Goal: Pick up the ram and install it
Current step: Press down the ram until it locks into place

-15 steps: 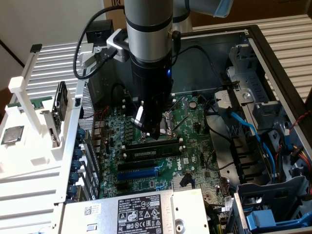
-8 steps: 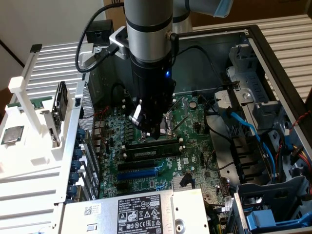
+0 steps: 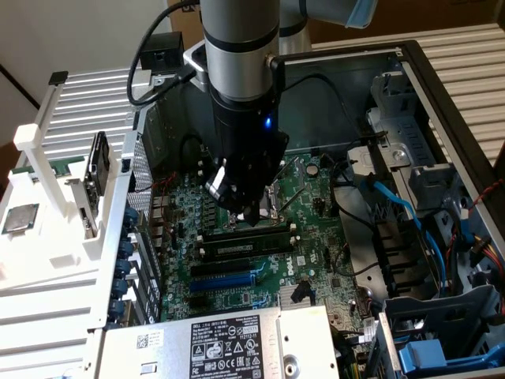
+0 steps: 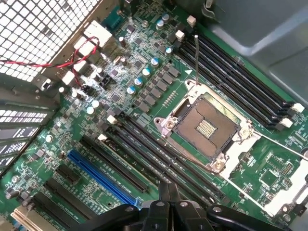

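Note:
My gripper hangs inside the open computer case, low over the motherboard. Its fingers are pressed together with nothing between them. The tips sit just above the long memory slots in front of the empty processor socket. A long dark strip with white latches at both ends runs right under the tips. It may be the ram standing in its slot, but I cannot tell it from the black slots beside it. In the wrist view the shut gripper points at the row of black slots.
A white fixture outside the case on the exterior view's left holds a square silver chip and an upright dark card. The power supply lies in front. Cables and drive bays crowd the exterior view's right.

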`<move>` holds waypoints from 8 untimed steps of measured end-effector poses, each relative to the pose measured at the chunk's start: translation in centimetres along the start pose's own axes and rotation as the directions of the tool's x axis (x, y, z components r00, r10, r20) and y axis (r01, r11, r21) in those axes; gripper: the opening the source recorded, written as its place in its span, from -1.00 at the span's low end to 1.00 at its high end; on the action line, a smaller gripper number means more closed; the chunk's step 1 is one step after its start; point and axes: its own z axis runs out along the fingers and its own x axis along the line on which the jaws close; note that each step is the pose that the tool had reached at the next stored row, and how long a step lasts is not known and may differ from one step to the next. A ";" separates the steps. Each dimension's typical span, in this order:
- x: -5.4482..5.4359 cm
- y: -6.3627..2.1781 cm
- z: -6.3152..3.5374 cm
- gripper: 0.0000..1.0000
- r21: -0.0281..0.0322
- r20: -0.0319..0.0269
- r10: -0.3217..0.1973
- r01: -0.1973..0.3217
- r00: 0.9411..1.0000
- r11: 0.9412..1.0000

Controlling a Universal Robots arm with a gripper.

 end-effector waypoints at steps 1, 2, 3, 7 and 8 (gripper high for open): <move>0.0 0.00 0.00 -0.80 0.000 0.000 0.016 -0.016 1.000 1.000; 0.0 0.00 0.00 -0.80 0.000 0.001 0.034 -0.034 0.999 0.999; 0.0 0.00 0.00 -0.80 0.001 0.002 0.051 -0.051 0.999 0.999; 0.0 0.00 0.00 -0.80 0.001 0.004 0.119 -0.119 0.993 0.993; 0.0 0.00 0.00 -0.80 0.001 0.004 0.136 -0.136 0.991 0.991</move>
